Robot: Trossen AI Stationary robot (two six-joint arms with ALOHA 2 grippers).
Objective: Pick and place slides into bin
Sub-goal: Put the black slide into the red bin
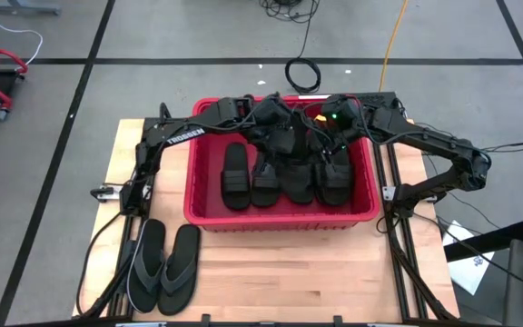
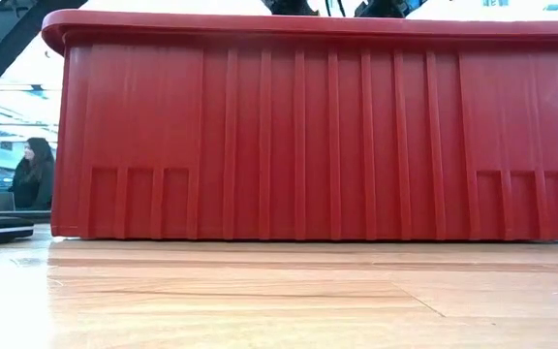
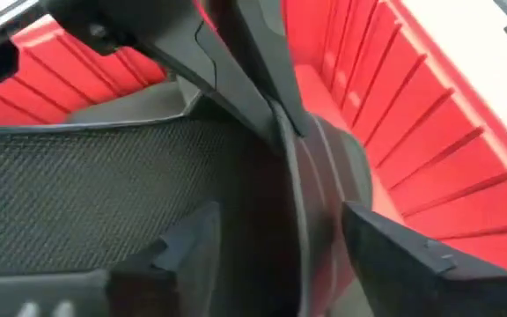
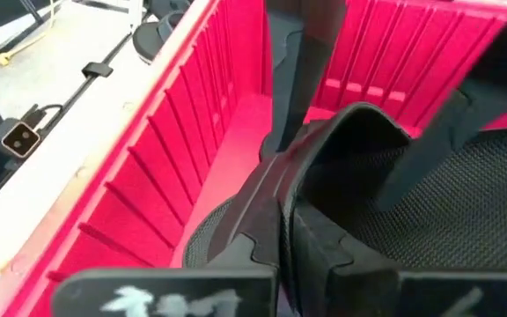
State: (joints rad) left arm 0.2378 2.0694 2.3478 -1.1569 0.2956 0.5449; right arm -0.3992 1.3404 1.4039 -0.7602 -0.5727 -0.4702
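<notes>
Three ribbed-strap slides [image 1: 284, 177] lay in the red bin [image 1: 280, 218], a fourth was held up above them; two thong flip-flops [image 1: 163, 266] remained on the table [image 1: 316, 282], just outside its near-left corner. Left gripper [image 1: 275, 136] and right gripper [image 1: 330, 136] both hung above the bin, close together. Left fingers [image 3: 394, 251] straddled the held slide's edge; right fingers pinched it. Risk: arms colliding in the crowded bin.
</notes>
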